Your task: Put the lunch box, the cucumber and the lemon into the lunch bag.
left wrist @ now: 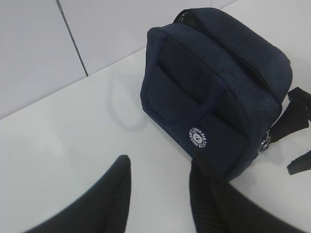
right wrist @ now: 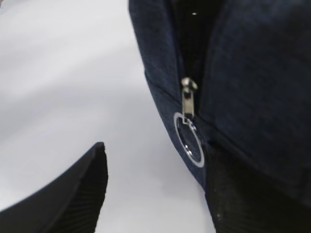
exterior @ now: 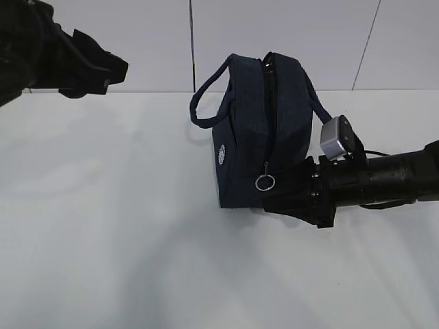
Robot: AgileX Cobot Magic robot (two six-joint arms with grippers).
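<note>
- I see the lunch bag (exterior: 260, 130) centre frame on the table (exterior: 103, 240), zipper (right wrist: 187, 99) parted; its contents are hidden.
- Left jaws (left wrist: 158, 191) released, hovering.
- Right jaws (right wrist: 155, 189) released, one finger (right wrist: 243, 194) against the bag's end.

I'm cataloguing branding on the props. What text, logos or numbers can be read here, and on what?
Round white logo on the lunch bag: a ring of lettering around a small figure, too small and blurred to read.
No other text, numbers or signs in any view.
</note>
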